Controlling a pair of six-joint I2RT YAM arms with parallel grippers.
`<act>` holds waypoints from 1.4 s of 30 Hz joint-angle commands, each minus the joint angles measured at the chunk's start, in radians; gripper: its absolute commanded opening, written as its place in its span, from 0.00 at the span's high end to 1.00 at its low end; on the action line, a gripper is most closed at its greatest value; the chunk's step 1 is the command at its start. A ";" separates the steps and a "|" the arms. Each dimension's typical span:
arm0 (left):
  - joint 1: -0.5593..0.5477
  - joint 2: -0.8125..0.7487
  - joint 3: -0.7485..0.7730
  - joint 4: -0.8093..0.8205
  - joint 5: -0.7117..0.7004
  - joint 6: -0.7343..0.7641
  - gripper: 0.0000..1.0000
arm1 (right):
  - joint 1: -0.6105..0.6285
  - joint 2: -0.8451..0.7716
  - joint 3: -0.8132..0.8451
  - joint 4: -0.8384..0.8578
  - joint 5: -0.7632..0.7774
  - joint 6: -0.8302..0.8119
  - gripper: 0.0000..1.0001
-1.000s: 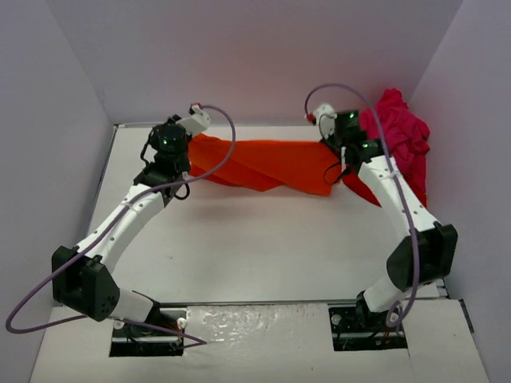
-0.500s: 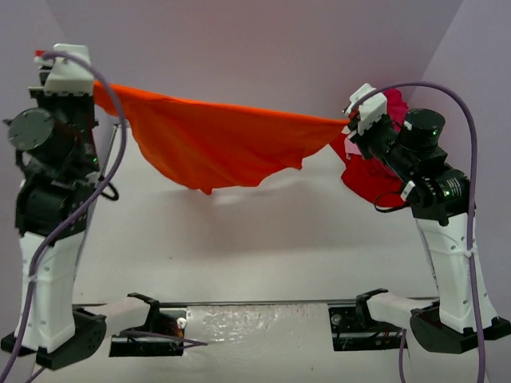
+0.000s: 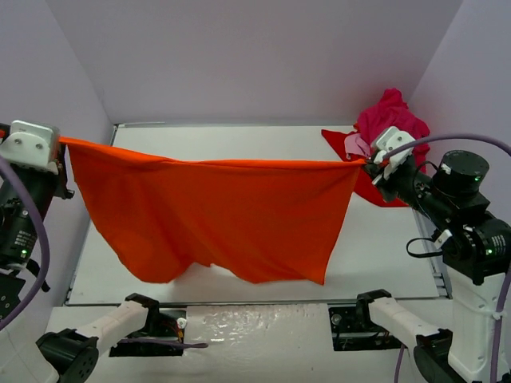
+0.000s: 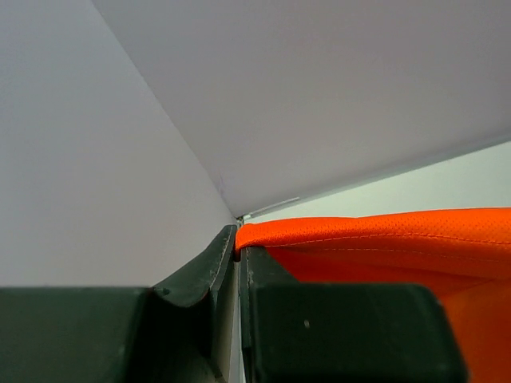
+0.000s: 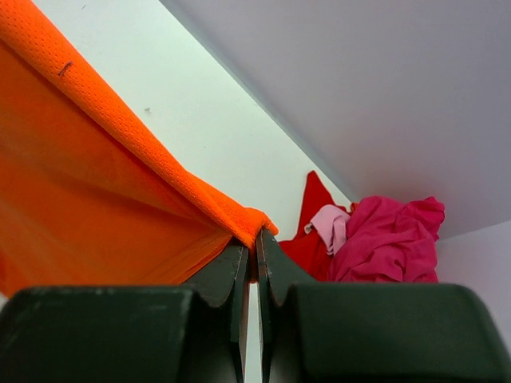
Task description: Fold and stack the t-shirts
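The orange-red t-shirt hangs spread out in the air between both grippers, its top edge taut, its lower hem loose above the table. My left gripper is shut on its left corner; the left wrist view shows the cloth pinched at the fingertips. My right gripper is shut on its right corner, seen in the right wrist view with the cloth beside it. A magenta-pink shirt and a red shirt lie crumpled at the back right.
White table inside pale walls; the back wall and side walls stand close. The pile shows in the right wrist view as pink and red cloth in the corner. Arm bases sit at the near edge.
Both arms have lifted the orange-red shirt off the table and pulled it toward the near side; it went from a crumpled strip at the back to a wide hanging sheet.
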 commanded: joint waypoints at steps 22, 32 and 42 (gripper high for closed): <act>0.049 0.797 -0.228 0.401 0.058 0.142 1.00 | -0.057 0.912 -0.026 0.320 0.248 -0.096 1.00; 0.119 1.048 -0.029 0.466 0.023 0.147 1.00 | -0.120 1.152 0.191 0.374 0.288 -0.058 1.00; 0.119 1.161 0.158 0.464 -0.027 0.175 1.00 | -0.105 1.218 0.313 0.419 0.391 -0.033 1.00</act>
